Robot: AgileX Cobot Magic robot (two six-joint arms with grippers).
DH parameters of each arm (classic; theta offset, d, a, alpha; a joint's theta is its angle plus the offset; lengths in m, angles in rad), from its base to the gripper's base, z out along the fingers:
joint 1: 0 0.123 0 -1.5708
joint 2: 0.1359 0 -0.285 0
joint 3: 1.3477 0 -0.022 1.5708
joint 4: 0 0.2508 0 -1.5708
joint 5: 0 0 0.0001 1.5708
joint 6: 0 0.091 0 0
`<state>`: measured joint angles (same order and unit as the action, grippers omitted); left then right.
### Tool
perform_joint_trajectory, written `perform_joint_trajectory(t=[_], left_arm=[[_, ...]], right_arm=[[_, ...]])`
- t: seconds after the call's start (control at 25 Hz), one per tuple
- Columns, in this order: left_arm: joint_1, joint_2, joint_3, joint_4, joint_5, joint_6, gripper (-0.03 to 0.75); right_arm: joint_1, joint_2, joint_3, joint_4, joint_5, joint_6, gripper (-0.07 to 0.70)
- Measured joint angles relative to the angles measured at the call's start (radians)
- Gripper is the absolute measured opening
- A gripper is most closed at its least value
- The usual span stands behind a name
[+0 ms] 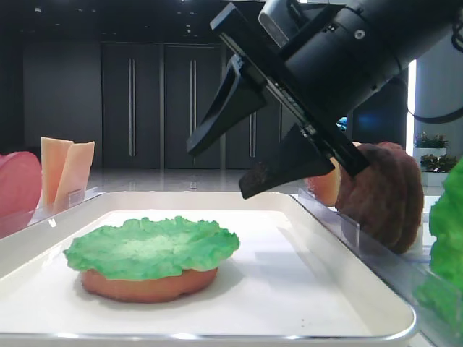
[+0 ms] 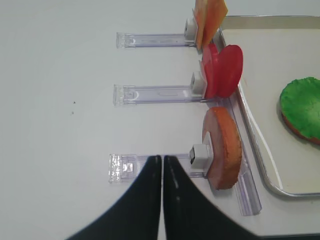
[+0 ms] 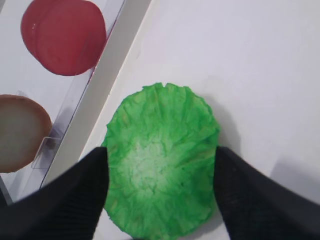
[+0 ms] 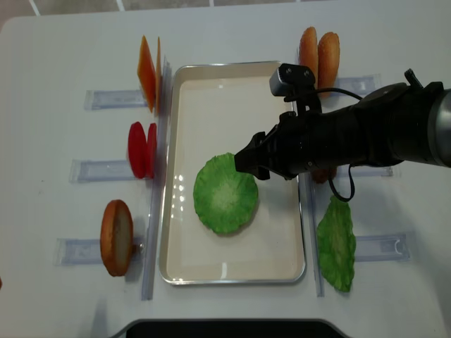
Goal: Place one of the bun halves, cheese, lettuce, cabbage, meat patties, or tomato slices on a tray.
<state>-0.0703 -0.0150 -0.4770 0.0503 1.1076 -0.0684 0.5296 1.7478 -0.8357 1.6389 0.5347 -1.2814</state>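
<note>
The flat green lettuce point(image 1: 152, 246) point(image 3: 162, 165) point(image 4: 225, 193) lies on a bun half point(image 1: 145, 285) in the middle of the cream tray point(image 1: 347, 246) point(image 4: 232, 77). My right gripper point(image 1: 218, 173) point(image 3: 161, 150) point(image 4: 252, 158) hangs open just above the leaf's far side. Its fingers are above and beside the leaf without touching it and hold nothing. My left gripper point(image 2: 162, 157) is shut and empty over the white table, left of the tray. It points at a clear rack holding another bun half point(image 2: 222, 147) point(image 4: 116, 237).
Left of the tray, racks hold cheese point(image 4: 146, 70) point(image 2: 210, 20) and tomato slices point(image 4: 141, 149) point(image 2: 222, 70). On the right stand meat patties point(image 1: 383, 195), orange discs point(image 4: 317, 49) and a bulky cabbage clump point(image 4: 337, 243). The tray rim point(image 2: 250, 130) runs beside the left racks.
</note>
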Motion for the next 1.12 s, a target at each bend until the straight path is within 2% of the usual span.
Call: perform_joint_trajectory(t=[0.6,0.72,0.84,0.92,1.12], left_arm=[[0.000,0.000,0.000,0.000,0.000,0.000,-0.001],[0.000,0.000,0.000,0.000,0.000,0.000,-0.001],[0.000,0.000,0.000,0.000,0.000,0.000,-0.001],[0.000,0.000,0.000,0.000,0.000,0.000,-0.001],[0.000,0.000,0.000,0.000,0.000,0.000,-0.001]], right_arm=[[0.038,-0.135,0.000,-0.005,-0.020,-0.001,0.437],[0.039,-0.165,0.000,-0.052,-0.015,0.030,0.437],[0.039,-0.203,0.000,-0.223,-0.013,0.159,0.437],[0.037,-0.231,0.000,-0.412,0.002,0.308,0.437],[-0.011,-0.335,0.000,-0.846,0.112,0.666,0.437]])
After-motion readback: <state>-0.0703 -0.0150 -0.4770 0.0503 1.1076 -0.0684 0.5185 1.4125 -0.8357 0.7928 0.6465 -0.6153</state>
